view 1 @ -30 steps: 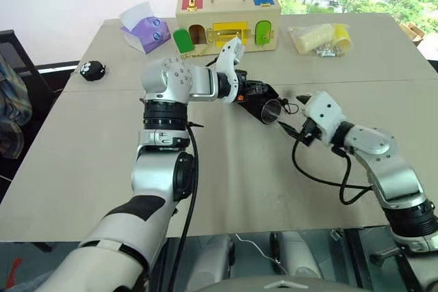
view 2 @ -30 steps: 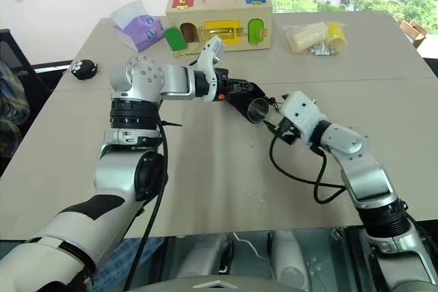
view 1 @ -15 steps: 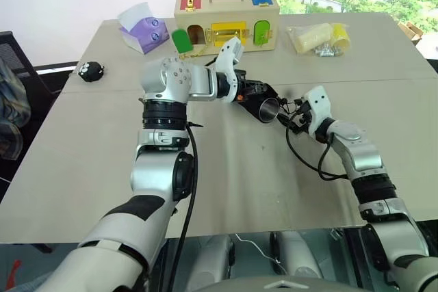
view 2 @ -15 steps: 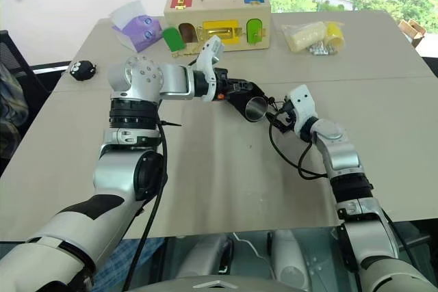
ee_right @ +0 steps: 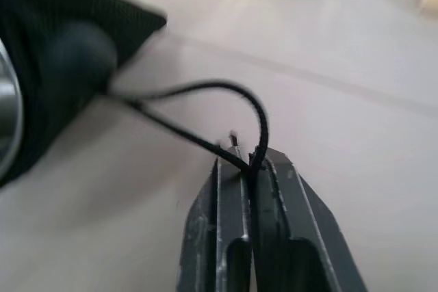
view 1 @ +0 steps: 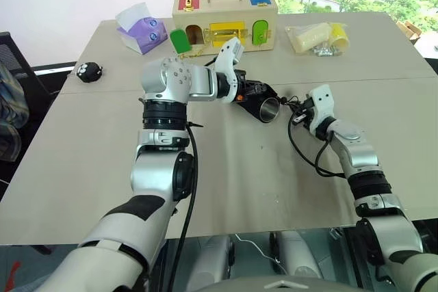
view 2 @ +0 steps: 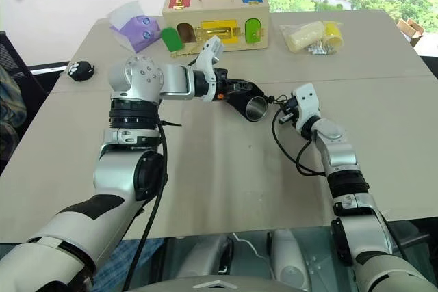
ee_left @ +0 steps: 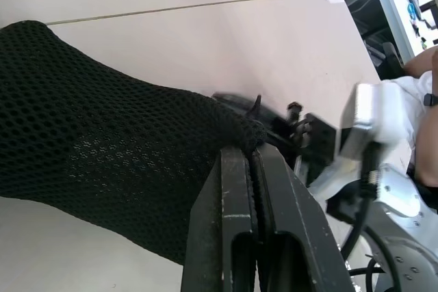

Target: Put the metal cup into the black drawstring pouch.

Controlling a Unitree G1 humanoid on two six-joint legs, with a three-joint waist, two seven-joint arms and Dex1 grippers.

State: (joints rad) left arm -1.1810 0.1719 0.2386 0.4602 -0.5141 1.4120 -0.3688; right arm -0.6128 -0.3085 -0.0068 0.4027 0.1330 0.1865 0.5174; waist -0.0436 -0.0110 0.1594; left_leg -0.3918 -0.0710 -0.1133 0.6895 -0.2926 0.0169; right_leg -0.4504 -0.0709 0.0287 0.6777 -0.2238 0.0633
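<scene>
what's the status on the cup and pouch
Left gripper shut on black drawstring pouch. Right gripper shut on drawstring cord. Metal cup inside pouch mouth. Nothing blocking.

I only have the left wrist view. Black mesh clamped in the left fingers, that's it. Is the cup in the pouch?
Observer: Yes. In the head views the metal cup sits inside the black drawstring pouch, its silver rim showing at the mouth.
Operator: What's the right gripper doing?
Observer: The right gripper is shut on the pouch's drawstring cord, just beside the mouth.
Operator: Is the pouch on the table or lifted?
Observer: The left gripper holds it by the fabric just over the table; I cannot tell if its underside touches.
</scene>
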